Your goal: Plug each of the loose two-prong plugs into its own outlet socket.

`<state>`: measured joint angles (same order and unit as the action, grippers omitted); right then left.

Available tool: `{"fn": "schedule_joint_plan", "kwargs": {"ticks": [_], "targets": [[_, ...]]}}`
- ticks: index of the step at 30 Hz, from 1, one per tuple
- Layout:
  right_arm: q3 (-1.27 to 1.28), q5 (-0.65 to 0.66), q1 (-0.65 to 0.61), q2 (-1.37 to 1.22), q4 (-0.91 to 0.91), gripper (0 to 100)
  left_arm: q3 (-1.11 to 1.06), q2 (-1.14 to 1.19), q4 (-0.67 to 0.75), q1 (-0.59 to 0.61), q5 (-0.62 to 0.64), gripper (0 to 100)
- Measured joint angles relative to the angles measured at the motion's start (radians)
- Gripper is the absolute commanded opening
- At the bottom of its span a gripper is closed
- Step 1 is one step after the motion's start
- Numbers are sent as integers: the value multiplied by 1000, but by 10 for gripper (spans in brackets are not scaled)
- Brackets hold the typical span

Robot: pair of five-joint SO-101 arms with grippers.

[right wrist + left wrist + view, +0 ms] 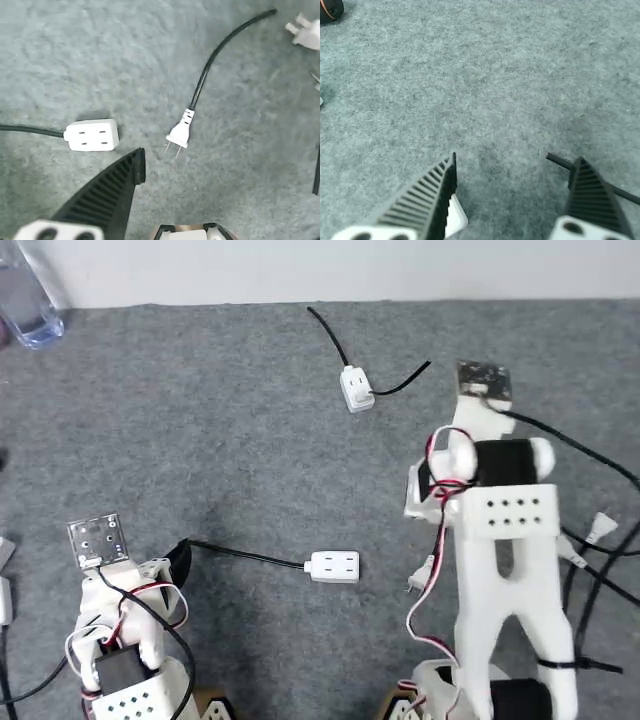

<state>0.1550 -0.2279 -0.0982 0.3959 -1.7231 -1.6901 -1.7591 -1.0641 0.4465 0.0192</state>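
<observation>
Clock set on the high view: 12 is the far edge of the grey mat [200,440], 6 is the arms' side.

Near outlet block [335,566] lies flat a little toward 6 from the mat's centre, sockets facing up. Its black cord [240,554] runs off toward 9 and ends beside your left arm [125,660].

Far outlet block [356,388] lies toward 12 from the near one, well apart. One black lead leaves it toward 11 and another toward 2. You cannot tell whether that second lead ends in a seated plug.

First plug [420,577] rests on the mat at 3 o'clock of the near outlet block, apart from it and close against your right arm [505,540]. Your right wrist view shows both its prongs bare, with a strip of mat between it and the block.

Second plug [600,528] lies out at the mat's 3 o'clock edge among the arm cables, also unseated.

Left gripper [516,161]: jaws stand part open over bare mat, gripping nothing. The cord passes just beside one finger [592,192].

Right gripper [150,195] hangs above the first plug and the near outlet block. It is wide open.

A clear bottle [25,300] stands at the 10 o'clock corner.
</observation>
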Motion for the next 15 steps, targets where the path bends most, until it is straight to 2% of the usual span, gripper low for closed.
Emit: {"fn": "schedule_joint_plan", "kwargs": {"ticks": [4,8,11,15], "targets": [[-5,20,46,2,-17,527,0,0,0,0,0,339],[15,120,63,2,-18,527,0,0,0,0,0,339],[40,249,83,2,-18,527,0,0,0,0,0,339],[44,503,112,2,-18,527,0,0,0,0,0,339]]}}
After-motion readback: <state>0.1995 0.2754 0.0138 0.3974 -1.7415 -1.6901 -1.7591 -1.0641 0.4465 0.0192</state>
